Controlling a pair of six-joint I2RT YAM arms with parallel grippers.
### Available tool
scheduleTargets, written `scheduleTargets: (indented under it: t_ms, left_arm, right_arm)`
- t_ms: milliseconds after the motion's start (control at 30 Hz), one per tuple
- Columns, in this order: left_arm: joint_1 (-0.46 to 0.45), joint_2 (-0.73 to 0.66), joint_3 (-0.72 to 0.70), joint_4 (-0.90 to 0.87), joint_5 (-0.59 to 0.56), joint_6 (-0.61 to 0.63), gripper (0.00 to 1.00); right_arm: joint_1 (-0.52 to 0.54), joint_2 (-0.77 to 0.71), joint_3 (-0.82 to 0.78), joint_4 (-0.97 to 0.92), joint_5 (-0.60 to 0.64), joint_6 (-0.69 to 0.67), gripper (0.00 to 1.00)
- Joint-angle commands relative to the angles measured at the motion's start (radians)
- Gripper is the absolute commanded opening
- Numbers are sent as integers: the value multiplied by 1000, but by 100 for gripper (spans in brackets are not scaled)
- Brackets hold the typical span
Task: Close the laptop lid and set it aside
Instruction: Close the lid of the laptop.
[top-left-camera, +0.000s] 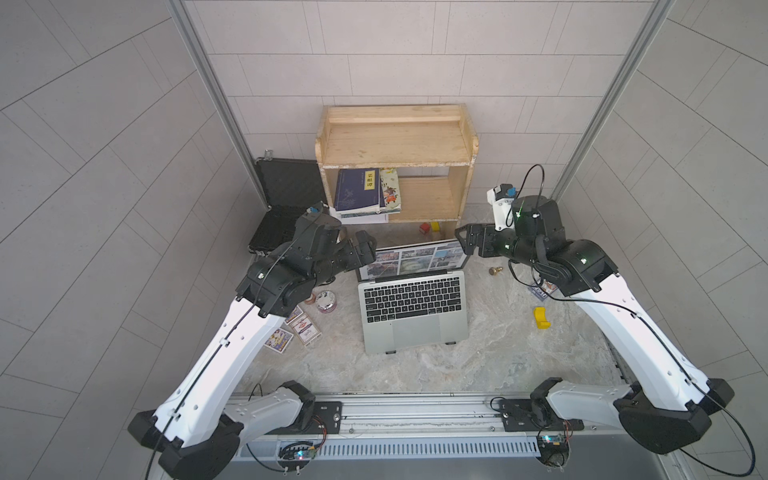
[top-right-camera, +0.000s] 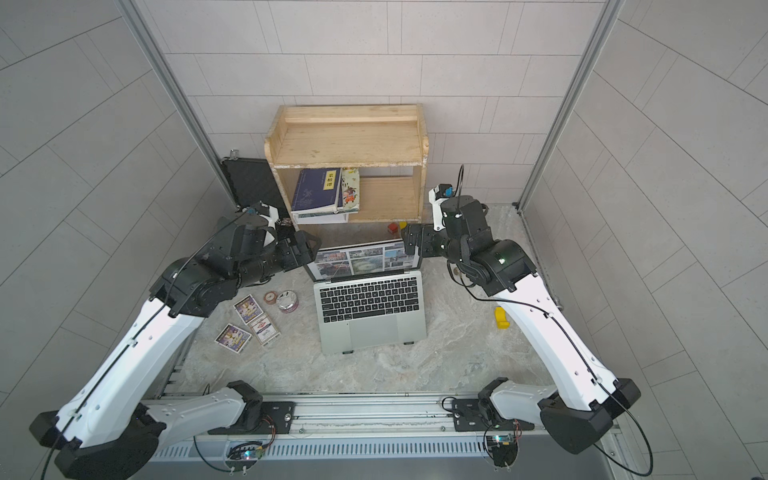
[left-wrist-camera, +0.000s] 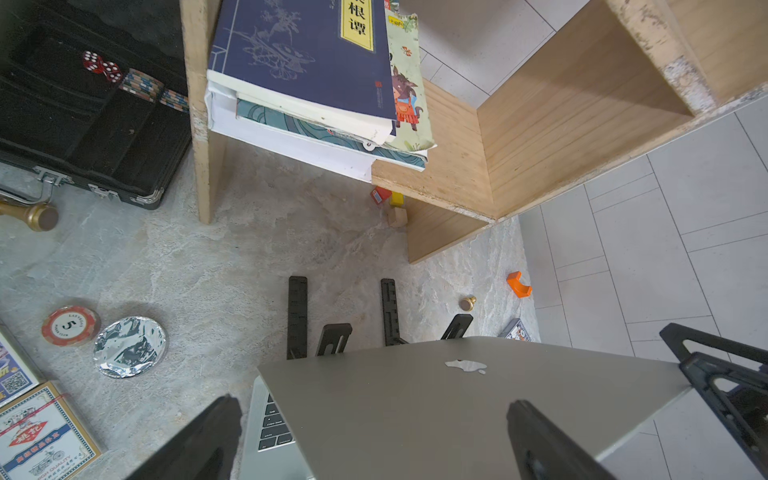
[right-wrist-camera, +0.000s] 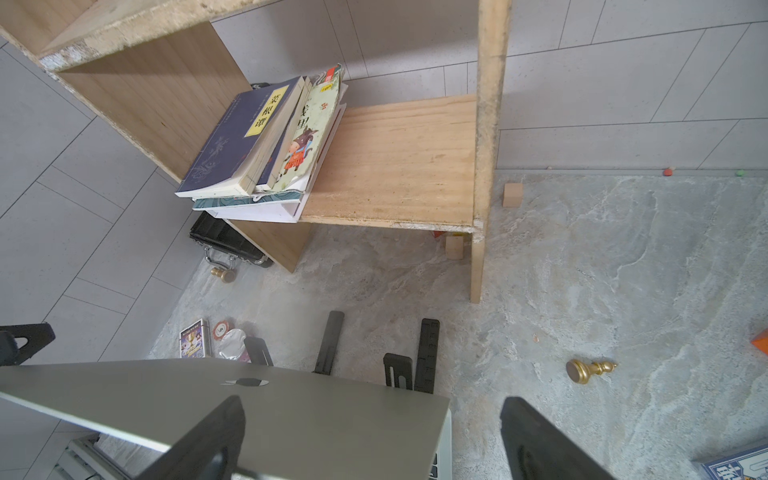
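At the lid's two upper corners hang my two grippers, both spread as wide as they go, with nothing held. The left gripper is at the corner on its own side and the right gripper at the opposite one. Each wrist view shows one finger over the lid's silver back and one off its edge; I cannot tell whether any finger touches. The one laptop sits in the middle of the table, lid raised.

Both top views show the lit screen of photo tiles and the black keys. Only the wrist views show the lid's back with its logo, and the black stand under the laptop.

The left wrist view alone makes out two red dice inside the open black case. It also shows one red chip just beside one foil disc. The right wrist view gives two gold pawns, one by the case handle and one well apart on the laptop's right. It also shows two plain wood cubes near the shelf. A top view shows three card packs left of the laptop.
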Motion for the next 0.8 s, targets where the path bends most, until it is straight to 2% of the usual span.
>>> scheduleTargets:
  t_ms: [0, 767]
  left_arm:
    - [-19, -22, -38, -58, 9, 0, 100]
    - [-114, -112, -141, -66, -18, -60, 100]
  right_arm:
    - [8, -25, -26, -53, 20, 1, 99]
    - [59, -125, -126, -59, 45, 32, 98]
